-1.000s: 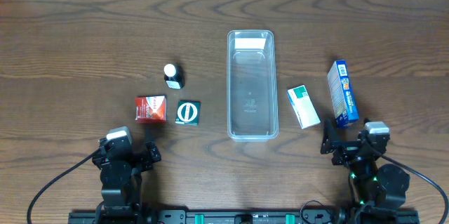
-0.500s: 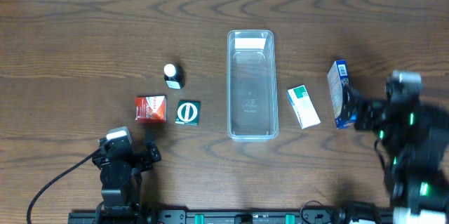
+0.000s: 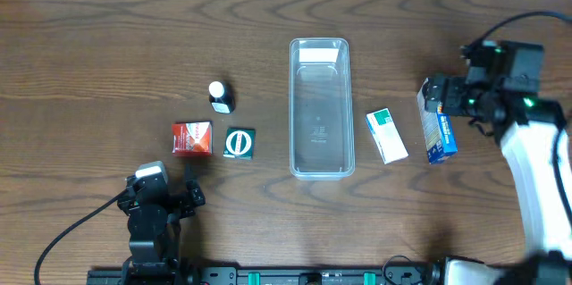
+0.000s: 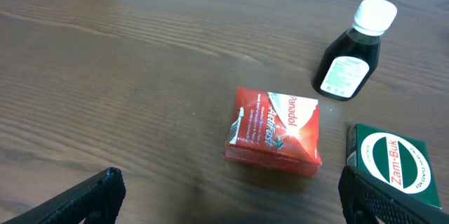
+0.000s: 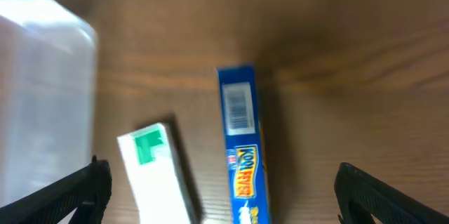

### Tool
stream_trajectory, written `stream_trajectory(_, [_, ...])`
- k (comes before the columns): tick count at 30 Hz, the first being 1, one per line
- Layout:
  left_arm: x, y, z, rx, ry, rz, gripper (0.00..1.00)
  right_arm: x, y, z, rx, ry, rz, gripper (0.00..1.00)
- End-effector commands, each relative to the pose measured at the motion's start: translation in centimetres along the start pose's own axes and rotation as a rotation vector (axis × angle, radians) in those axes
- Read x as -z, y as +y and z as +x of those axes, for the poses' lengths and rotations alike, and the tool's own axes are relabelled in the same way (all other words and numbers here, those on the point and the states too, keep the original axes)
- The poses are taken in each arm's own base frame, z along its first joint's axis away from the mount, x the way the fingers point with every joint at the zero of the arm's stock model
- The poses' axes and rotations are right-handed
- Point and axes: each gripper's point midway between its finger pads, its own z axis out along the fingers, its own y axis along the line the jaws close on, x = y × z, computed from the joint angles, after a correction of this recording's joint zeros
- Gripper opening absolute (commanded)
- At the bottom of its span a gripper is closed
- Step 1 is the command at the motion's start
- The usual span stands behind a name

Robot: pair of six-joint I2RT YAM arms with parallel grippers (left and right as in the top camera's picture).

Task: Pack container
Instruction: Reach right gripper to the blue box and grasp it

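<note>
The clear plastic container [image 3: 319, 108] lies lengthwise at the table's middle; its edge shows blurred in the right wrist view [image 5: 42, 76]. A blue box [image 3: 437, 122] [image 5: 242, 150] and a white-and-green box [image 3: 386, 135] [image 5: 158, 171] lie to its right. A red box [image 3: 191, 138] [image 4: 275, 131], a green box [image 3: 239, 143] [image 4: 393, 161] and a dark bottle with a white cap [image 3: 219, 96] [image 4: 352, 52] lie to its left. My right gripper [image 3: 444, 96] [image 5: 221, 196] is open above the blue box's far end. My left gripper [image 3: 164, 197] [image 4: 231, 196] is open near the front edge, short of the red box.
Black cables trail from both arms at the front edge of the wooden table [image 3: 134, 44]. A light strip runs along the table's far edge.
My right arm has swung out from the front edge over the blue box at the right. The left arm and all objects have not moved.
</note>
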Motion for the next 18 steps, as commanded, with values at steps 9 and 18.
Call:
stream_trajectory(9, [-0.3, 0.2, 0.6, 0.004, 0.01, -0.009, 0.98, -5.1, -1.6, 3.2, 0.041, 0.192, 0.043, 0.58])
stream_trajectory(18, [-0.3, 0.2, 0.6, 0.004, 0.01, -0.009, 0.98, -5.9, -2.0, 4.7, 0.034, 0.244, 0.089, 0.39])
